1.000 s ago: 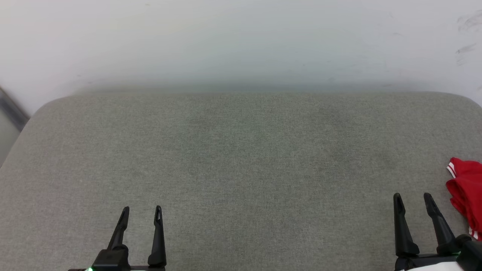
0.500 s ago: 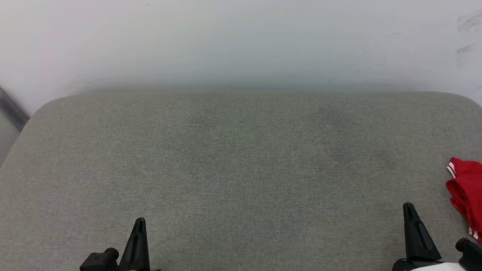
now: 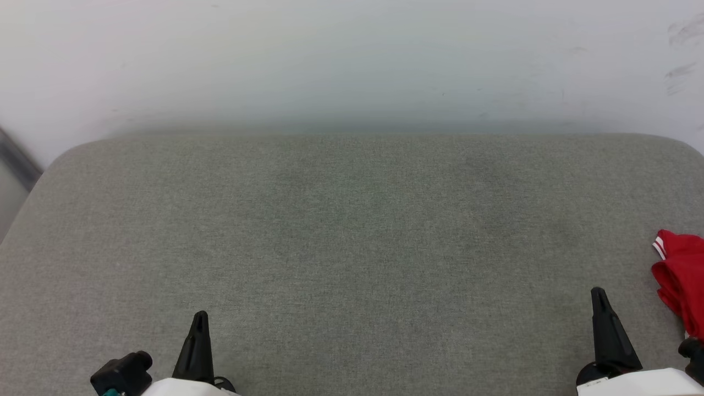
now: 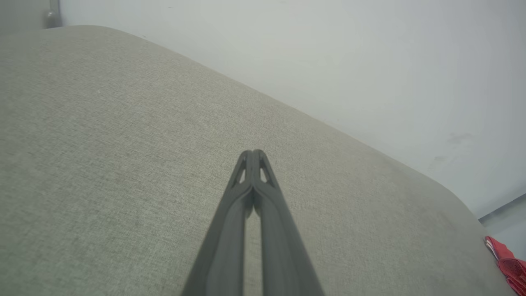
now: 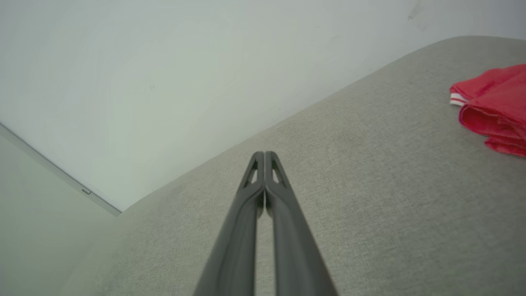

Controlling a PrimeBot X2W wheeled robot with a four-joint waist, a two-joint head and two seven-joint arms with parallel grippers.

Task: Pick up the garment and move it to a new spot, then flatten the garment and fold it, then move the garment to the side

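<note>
The garment (image 3: pixel 682 280) is a crumpled red heap with a red-white striped trim, lying at the far right edge of the grey cushion (image 3: pixel 352 231), partly cut off by the picture's border. It also shows as the garment (image 5: pixel 493 107) at the right wrist view's right and the garment (image 4: pixel 507 265) low in the left wrist view's corner. My right gripper (image 3: pixel 600 297) is shut and empty, a little left of the heap. My left gripper (image 3: pixel 200 320) is shut and empty at the lower left, its fingertips (image 4: pixel 254 156) pressed together above bare fabric.
A pale wall (image 3: pixel 352 60) rises right behind the cushion's far edge. The cushion's rounded left corner (image 3: pixel 60 159) drops off to a floor strip with a dark bar (image 3: pixel 16 159).
Both grippers have closed from open to shut, holding nothing. The left arm has also shifted slightly, showing more of its wrist. The garment has not moved.
</note>
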